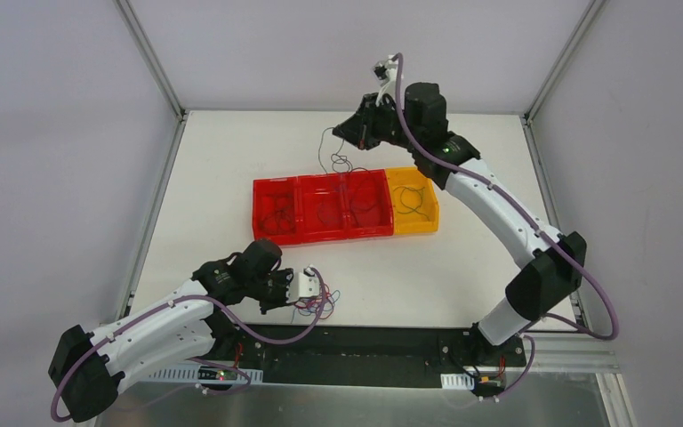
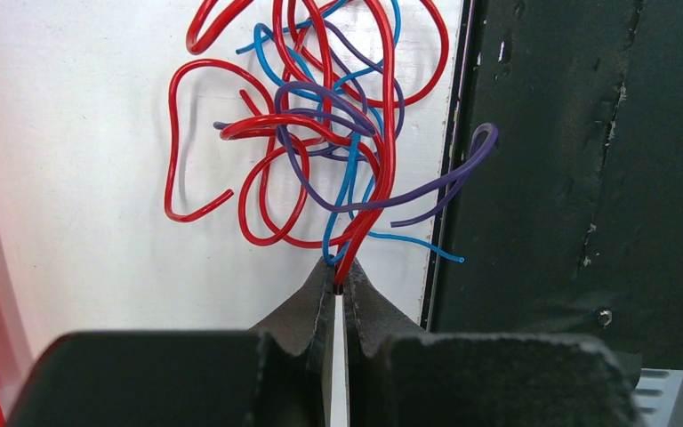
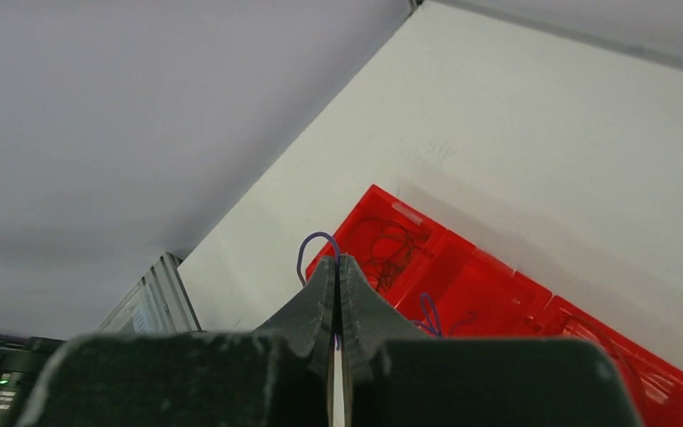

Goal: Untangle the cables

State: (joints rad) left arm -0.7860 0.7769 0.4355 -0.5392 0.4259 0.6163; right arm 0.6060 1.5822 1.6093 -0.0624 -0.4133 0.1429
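Observation:
A tangle of thin red, blue and purple cables (image 2: 388,133) lies on the white table by its near edge; it also shows in the top view (image 1: 322,299). My left gripper (image 2: 340,277) is shut on a red cable of this tangle, with a blue strand beside the tips; in the top view the left gripper (image 1: 307,288) sits low at the clump. My right gripper (image 1: 362,135) is raised behind the bins, shut on a single thin purple wire (image 3: 319,236) that hangs down in loops (image 1: 341,163) toward the table. In the right wrist view its tips (image 3: 338,263) are pressed together.
A row of three red bins (image 1: 320,233) and one yellow bin (image 1: 413,226) stands mid-table, each holding thin wires. The red bins also show in the right wrist view (image 3: 489,294). A black base strip (image 2: 587,178) runs along the near edge beside the tangle.

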